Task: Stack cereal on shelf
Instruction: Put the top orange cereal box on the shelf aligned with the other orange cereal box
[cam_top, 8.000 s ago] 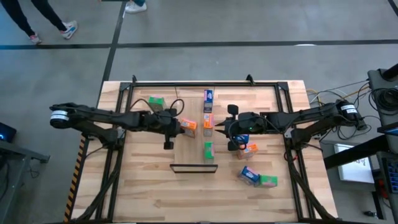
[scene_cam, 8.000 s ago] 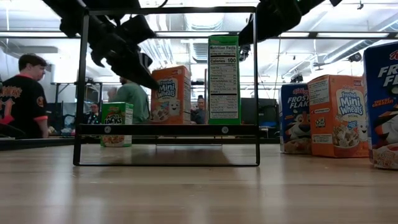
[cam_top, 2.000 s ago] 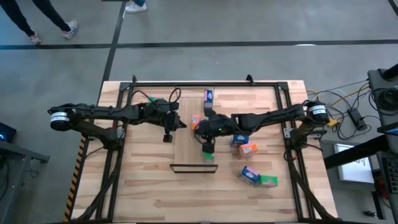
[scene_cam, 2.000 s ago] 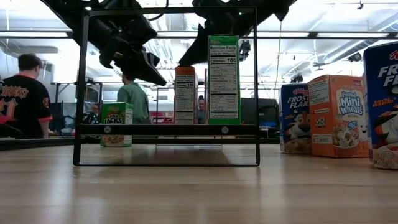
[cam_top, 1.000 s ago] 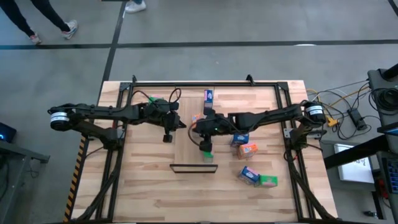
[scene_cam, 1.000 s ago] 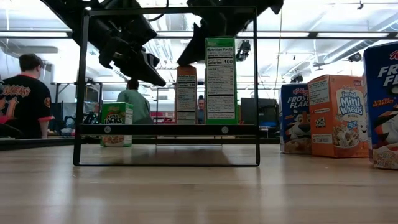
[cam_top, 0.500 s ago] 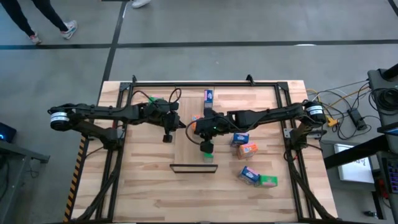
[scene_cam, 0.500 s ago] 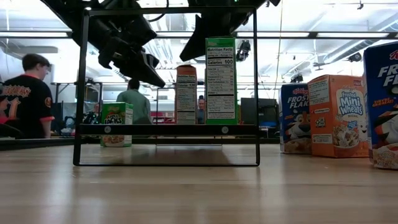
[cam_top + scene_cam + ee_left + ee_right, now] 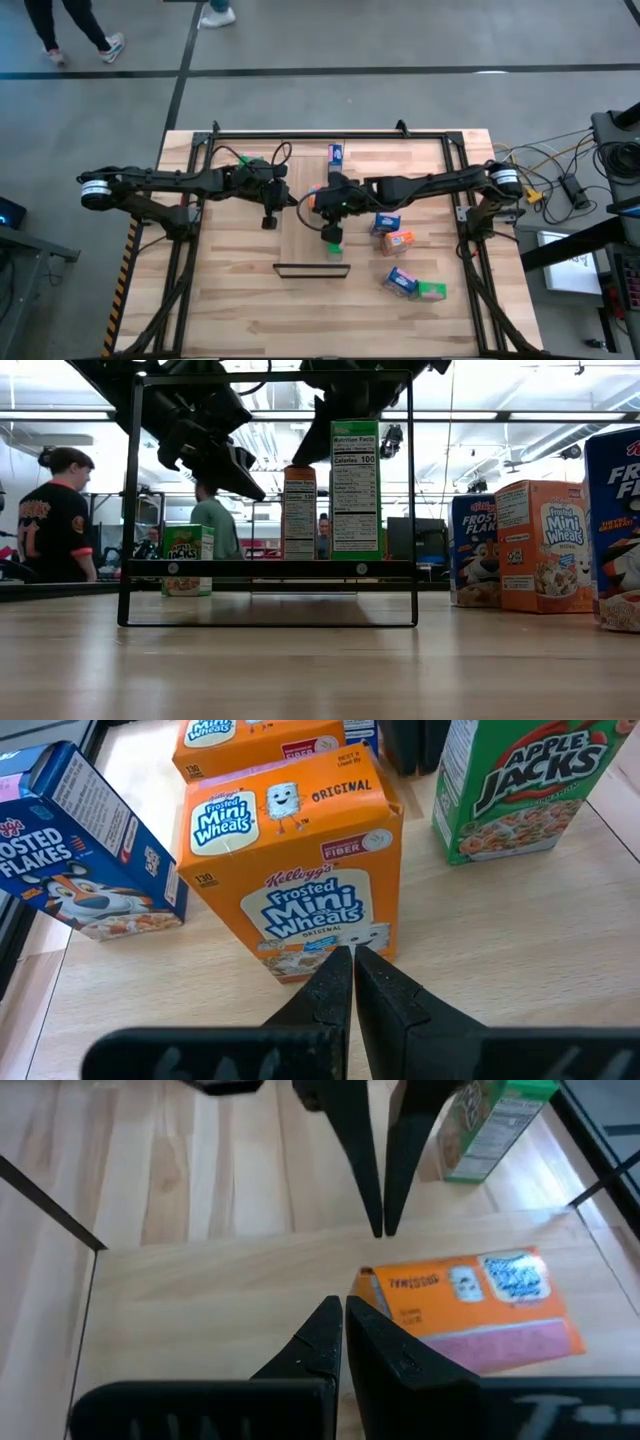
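The shelf [image 9: 300,245] is a light panel with a dark lip at its near end. An orange cereal box [image 9: 299,512] and a green one [image 9: 355,490] stand upright on it. My left gripper [image 9: 353,952] is shut and points at the orange box's front face [image 9: 310,910] from the left, short of it, as the left wrist view shows [image 9: 380,1228]. My right gripper [image 9: 340,1304] is shut and hangs at that box's top [image 9: 460,1295] from the right. More cereal boxes stand around. My right gripper's shut fingertips [image 9: 300,458] slant down from the table's right side to the orange box's top edge [image 9: 362,1285]. Whether they touch it, I cannot tell. The box stands upright on the shelf.
Right of the shelf stand a blue box [image 9: 388,222] and an orange one [image 9: 398,240]. A blue [image 9: 402,283] and a green box [image 9: 432,290] lie nearer the front. Another blue box [image 9: 336,153] and a green one [image 9: 188,558] stand farther back. People move beyond the table.
My right gripper has tipped a little at the wrist above the orange box while moving left and down. Both boxes on the shelf still stand, but the orange one has turned.
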Tool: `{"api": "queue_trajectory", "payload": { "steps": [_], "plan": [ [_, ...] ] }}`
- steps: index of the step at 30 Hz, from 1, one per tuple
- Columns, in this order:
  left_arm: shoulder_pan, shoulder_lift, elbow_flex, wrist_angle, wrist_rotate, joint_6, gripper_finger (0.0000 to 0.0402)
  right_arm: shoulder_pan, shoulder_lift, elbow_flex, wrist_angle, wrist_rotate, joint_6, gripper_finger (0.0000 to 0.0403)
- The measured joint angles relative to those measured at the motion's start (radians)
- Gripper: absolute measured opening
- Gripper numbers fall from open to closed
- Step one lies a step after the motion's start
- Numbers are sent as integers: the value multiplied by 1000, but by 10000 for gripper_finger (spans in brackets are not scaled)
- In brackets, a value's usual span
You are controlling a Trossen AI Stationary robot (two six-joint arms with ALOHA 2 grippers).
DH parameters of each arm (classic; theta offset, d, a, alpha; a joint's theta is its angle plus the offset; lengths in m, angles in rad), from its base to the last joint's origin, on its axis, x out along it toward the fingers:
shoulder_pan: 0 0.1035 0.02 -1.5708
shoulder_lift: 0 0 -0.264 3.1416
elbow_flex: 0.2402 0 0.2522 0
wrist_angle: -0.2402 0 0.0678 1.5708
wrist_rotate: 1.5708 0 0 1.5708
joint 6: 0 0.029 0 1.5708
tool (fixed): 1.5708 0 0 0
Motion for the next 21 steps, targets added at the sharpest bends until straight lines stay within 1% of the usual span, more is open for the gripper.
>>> {"api": "queue_trajectory", "payload": {
  "steps": [5, 10, 21],
  "plan": [
    [0, 0, 0, 0, 0, 0, 0, -6, 11, 0, 4, 5, -5, 9],
    [0, 0, 0, 0, 0, 0, 0, -9, 11, 0, 7, 54, -8, 9],
    [0, 0, 0, 0, 0, 0, 0, -12, 6, 0, 4, 52, -23, 9]
  ]
}}
